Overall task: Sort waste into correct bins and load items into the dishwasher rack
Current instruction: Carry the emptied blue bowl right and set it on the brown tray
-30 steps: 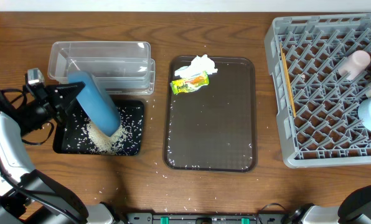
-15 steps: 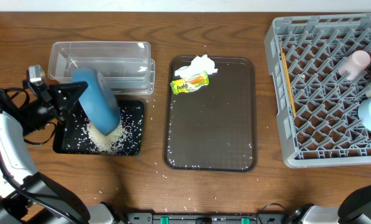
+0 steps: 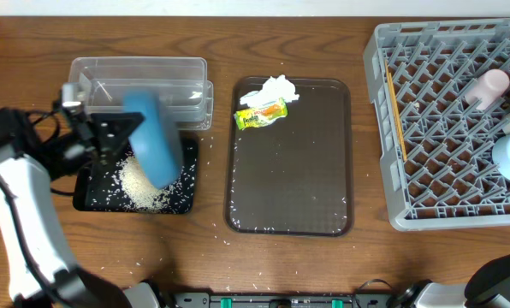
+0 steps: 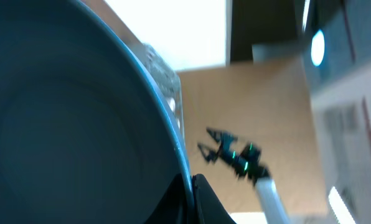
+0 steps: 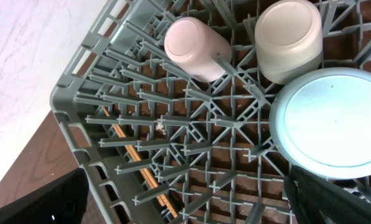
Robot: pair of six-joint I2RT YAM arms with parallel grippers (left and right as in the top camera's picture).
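1. My left claw [image 3: 111, 137] is pressed shut on the rim of the blue bowl [image 3: 155, 141], which is tipped on edge over the black tray [image 3: 91, 202]
2. The rice heap [image 3: 139, 186] lies in the black tray, beneath the bowl's lower edge
3. My right claw [image 5: 185, 213] is spread wide, far right of the black tray, above the rack [image 5: 111, 118] with the pink cup [image 5: 195, 46], pale cup [image 5: 289, 37] and light-blue bowl [image 5: 332, 121]
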